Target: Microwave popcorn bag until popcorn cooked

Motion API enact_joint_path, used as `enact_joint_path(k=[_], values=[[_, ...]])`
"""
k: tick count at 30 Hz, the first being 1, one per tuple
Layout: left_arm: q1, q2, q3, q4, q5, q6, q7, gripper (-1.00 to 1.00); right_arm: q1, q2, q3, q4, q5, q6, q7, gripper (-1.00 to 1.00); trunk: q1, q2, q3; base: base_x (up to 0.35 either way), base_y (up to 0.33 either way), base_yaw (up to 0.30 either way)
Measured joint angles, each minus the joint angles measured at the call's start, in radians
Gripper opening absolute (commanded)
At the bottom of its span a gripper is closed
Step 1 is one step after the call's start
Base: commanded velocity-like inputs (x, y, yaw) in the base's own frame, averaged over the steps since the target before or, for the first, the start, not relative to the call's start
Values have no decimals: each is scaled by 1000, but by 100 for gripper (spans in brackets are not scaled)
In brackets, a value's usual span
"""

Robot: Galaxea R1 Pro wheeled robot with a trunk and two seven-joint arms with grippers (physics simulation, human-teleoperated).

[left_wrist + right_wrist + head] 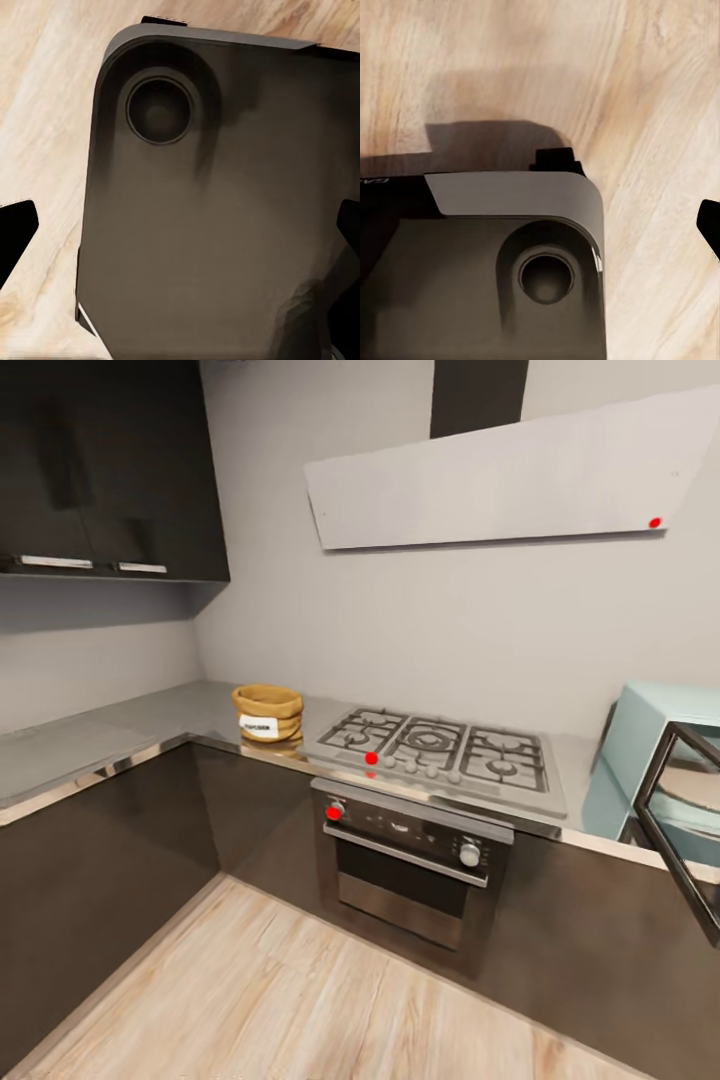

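base [217,217] — dark grey-brown, rounded corners | round recessed socket [159,110] | black fingertips [15,232] at frame edges

Bare surface [120,735] left of popcorn bag [267,713]; hob [440,752] just right; open microwave door [685,810] jutting out at far right.
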Motion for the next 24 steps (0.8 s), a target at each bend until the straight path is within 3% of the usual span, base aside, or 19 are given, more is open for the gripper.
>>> enact_joint_path(k=[13,24], values=[[0,1,0,0,1,0,0,100,0,-4,0,0,0,0,0,100,0,0,0,0,0,298],[0,1,-6,2,-1,12,-13,100,0,-13,3,-1,7,-3,2,100,-1,0,0,239,168,25]])
